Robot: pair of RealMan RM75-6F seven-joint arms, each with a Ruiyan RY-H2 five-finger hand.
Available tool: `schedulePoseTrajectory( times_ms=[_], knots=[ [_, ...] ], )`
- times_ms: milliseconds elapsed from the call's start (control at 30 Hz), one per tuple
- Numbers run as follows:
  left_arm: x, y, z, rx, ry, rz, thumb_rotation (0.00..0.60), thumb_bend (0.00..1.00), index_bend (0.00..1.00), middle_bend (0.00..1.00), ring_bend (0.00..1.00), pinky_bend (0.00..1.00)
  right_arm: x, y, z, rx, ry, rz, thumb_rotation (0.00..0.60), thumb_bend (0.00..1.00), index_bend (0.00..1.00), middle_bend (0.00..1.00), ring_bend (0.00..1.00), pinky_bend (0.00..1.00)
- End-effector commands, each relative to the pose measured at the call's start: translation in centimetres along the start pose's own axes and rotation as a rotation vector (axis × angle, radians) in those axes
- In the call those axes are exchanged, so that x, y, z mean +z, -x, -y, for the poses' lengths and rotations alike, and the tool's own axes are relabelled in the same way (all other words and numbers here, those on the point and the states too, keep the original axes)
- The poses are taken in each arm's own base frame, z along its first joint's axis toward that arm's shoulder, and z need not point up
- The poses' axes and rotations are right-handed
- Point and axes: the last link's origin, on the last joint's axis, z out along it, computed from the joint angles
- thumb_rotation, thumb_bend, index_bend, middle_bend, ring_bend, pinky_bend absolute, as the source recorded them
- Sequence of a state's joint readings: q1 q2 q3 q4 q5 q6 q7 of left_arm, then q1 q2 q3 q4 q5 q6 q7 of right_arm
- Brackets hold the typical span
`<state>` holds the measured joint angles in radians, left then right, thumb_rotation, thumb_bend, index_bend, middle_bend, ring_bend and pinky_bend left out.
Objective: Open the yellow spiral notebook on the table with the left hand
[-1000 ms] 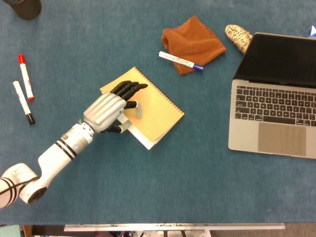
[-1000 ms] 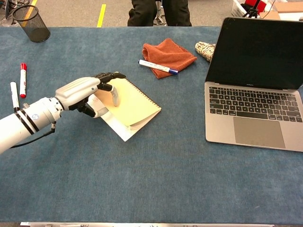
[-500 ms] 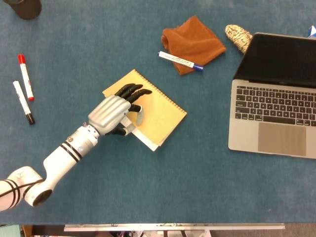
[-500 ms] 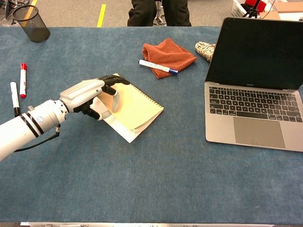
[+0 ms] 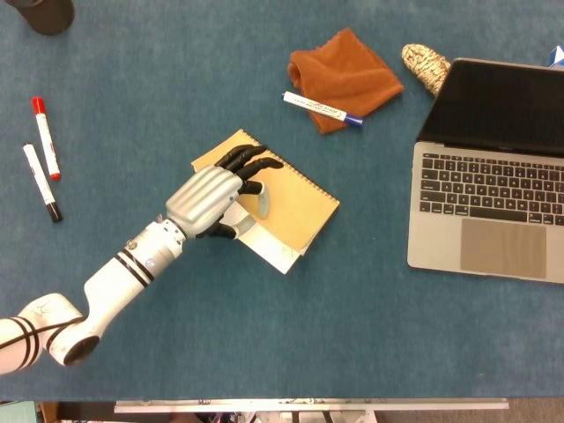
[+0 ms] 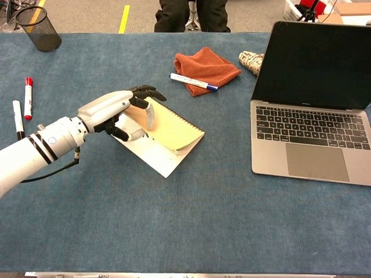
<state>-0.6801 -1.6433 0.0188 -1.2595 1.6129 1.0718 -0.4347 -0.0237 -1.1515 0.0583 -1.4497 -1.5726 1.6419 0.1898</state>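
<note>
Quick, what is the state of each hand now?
Left hand: grips the notebook cover at its near-left edge, lifting it.
Right hand: not in view.

No text, label, brand or number can be read in either view: the print along the barrel of the blue-capped marker (image 5: 322, 109) is too small to make out, and the key legends on the laptop (image 5: 490, 183) are blurred
</note>
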Motion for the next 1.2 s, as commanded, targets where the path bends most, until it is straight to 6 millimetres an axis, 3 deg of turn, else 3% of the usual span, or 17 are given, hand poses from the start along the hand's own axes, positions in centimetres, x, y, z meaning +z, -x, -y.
schedulePoseTrajectory(
  times_ms=[33,233,633,833,1200],
  knots=[
    [0.2,-0.1,-0.3,-0.003,0.005,-0.001,0.6,0.44,0.56,0.16,0.0,0.0,0.0,0.0,0.0,0.0,-0.001,0.0,0.6,0.19,0.16,0.21,0.1,0.18],
    [1.0,-0.3,-1.2,-0.02,0.018,-0.011,0.6,0.46,0.57,0.16,0.0,0.0,0.1,-0.1,0.0,0.003,-0.004,-0.008,0.6,0.19,0.16,0.21,0.1,0.18],
    [1.6,-0.9,-1.8,-0.024,0.015,-0.032,0.6,0.47,0.7,0.19,0.0,0.0,-0.1,-0.2,-0.2,0.006,-0.001,-0.02,0.6,0.19,0.16,0.21,0.1,0.18],
    [-0.4,-1.9,-0.4,-0.03,-0.018,-0.033,0.6,0.47,0.72,0.21,0.0,0.0,-0.2,-0.3,-0.1,0.006,-0.006,-0.022,0.6,0.19,0.16,0.21,0.1,0.18],
    [-7.1,-5.5,3.4,0.086,-0.093,-0.002,0.6,0.47,0.72,0.22,0.0,0.0,0.4,0.1,1.1,0.005,-0.04,-0.012,0.6,0.19,0.16,0.21,0.1,0.18]
  ],
)
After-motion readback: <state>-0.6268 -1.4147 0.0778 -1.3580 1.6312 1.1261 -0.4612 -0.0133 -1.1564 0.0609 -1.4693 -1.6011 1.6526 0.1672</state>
